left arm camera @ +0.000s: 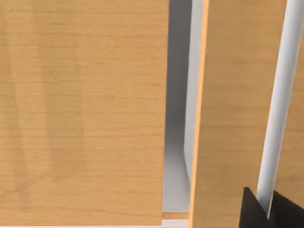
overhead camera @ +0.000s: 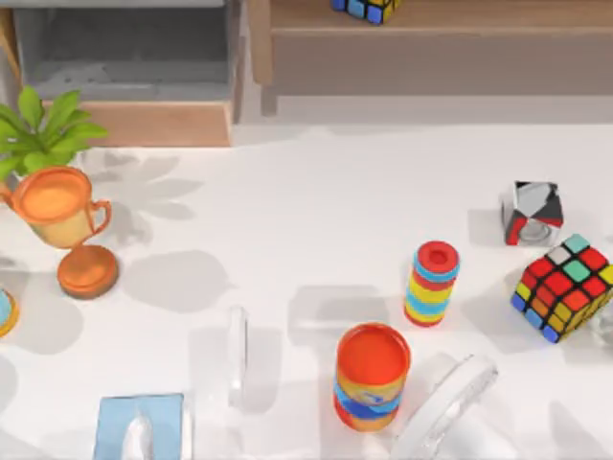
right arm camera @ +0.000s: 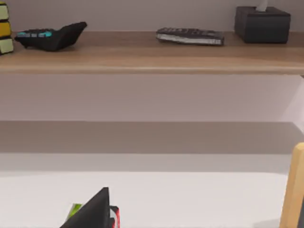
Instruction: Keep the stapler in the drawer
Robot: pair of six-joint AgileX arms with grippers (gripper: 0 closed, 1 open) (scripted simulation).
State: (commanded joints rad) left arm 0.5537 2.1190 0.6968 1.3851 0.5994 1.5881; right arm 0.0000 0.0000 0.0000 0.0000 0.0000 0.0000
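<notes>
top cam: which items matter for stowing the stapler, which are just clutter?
Job:
- stapler, lying on the table left of the orange can
- drawer, open, top left

Clutter:
- orange can
- trophy
- plant
- ring stack
- Rubik's cube
- mirror cube
- clear curved piece

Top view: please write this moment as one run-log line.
drawer: open, grey inside | stapler: on table, left of orange can | not yet stowed

Counted on worktop (overhead camera: 306, 211): Rubik's cubes 2, one (overhead camera: 563, 286) near right edge, one (overhead camera: 365, 8) on shelf (overhead camera: 431, 19); mirror cube (overhead camera: 532, 213) 1; orange can (overhead camera: 372, 376) 1; ring stack (overhead camera: 432, 283) 1; trophy (overhead camera: 67, 225) 1; plant (overhead camera: 43, 129) 1; drawer (overhead camera: 124, 72) 1; stapler (overhead camera: 237, 355) 1.
</notes>
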